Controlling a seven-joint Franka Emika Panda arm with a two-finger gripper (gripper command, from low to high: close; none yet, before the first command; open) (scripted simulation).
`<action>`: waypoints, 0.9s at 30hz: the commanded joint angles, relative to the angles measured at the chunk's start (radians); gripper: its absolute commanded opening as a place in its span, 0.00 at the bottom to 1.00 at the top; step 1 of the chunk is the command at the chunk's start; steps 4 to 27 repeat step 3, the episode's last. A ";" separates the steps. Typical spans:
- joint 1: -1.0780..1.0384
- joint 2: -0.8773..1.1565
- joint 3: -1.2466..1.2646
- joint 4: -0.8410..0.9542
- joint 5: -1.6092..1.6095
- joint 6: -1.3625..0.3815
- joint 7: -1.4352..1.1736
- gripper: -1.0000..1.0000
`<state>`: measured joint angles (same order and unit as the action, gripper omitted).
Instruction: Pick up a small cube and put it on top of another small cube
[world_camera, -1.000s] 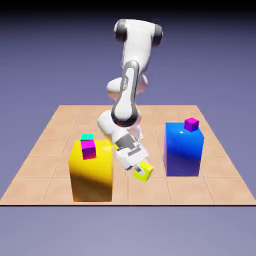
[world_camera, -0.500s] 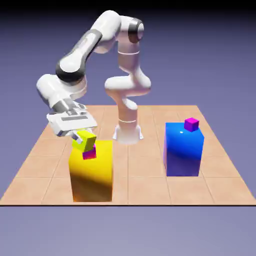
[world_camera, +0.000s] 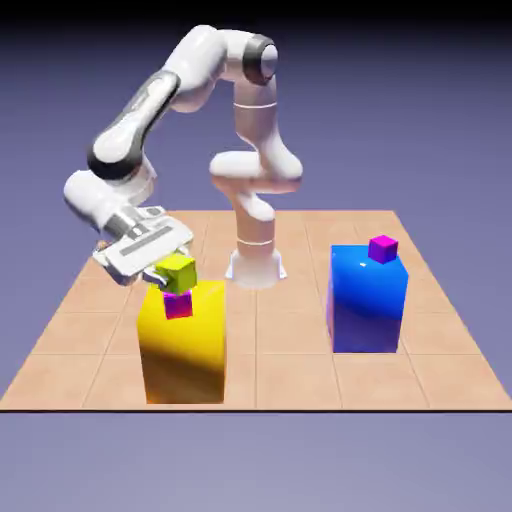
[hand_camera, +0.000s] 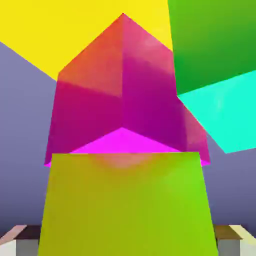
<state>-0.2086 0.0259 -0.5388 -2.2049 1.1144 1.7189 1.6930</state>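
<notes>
- While our gripper (world_camera: 165, 272) hangs at the big yellow block (world_camera: 185, 350), we see its jaws spread wide, one to each side of the small yellow cube (world_camera: 178, 272).
- We find that cube resting on the small magenta cube (world_camera: 178, 305), which sits on the big block's top.
- From the hand view we see the yellow cube (hand_camera: 125, 205) large between the grey fingertips (hand_camera: 235, 239), magenta cube (hand_camera: 122, 100) beyond, a teal cube (hand_camera: 220, 107) beside it.
- We note a small purple cube (world_camera: 383, 248) atop the blue block (world_camera: 366, 300), well apart.
</notes>
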 joint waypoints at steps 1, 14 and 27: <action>0.023 -0.005 -0.005 0.004 -0.009 -0.009 0.006 1.00; 0.023 -0.005 -0.005 0.004 -0.009 -0.009 0.006 1.00; 0.023 -0.005 -0.005 0.004 -0.009 -0.009 0.006 1.00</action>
